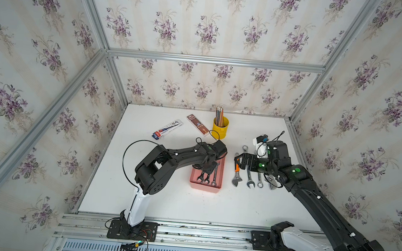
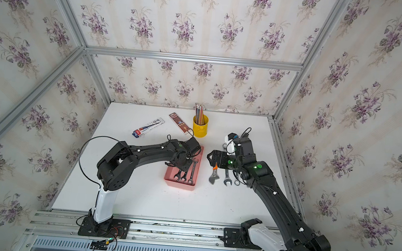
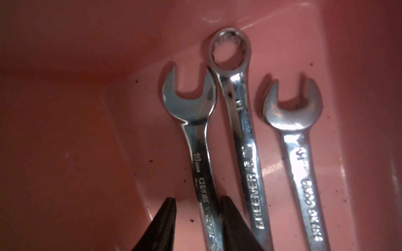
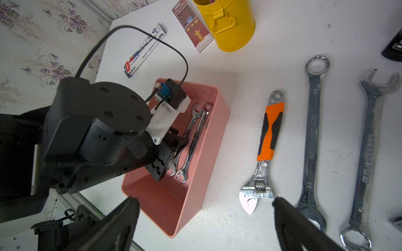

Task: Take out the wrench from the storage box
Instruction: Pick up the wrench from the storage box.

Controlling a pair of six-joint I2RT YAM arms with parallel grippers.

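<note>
Chrome wrench (image 3: 189, 104) (stamped 16) lies flat in the pink storage box (image 1: 205, 189) beside two others (image 3: 291, 113), not yet lifted. Left gripper (image 3: 198, 198) straddles its shank, jaws set narrow with a gap showing on one side, so probably no grip yet. Right gripper (image 4: 205, 201), beside the box, gapes empty.

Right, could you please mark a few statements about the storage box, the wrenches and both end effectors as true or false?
1. Three wrenches lie in the storage box. True.
2. The left end effector has its fingers either side of one wrench, at its shaft. True.
3. The right end effector is shut on the adjustable wrench. False: it is open and empty; that wrench lies on the table.
4. The yellow cup stands inside the box. False: it stands on the table, apart from the box.
</note>
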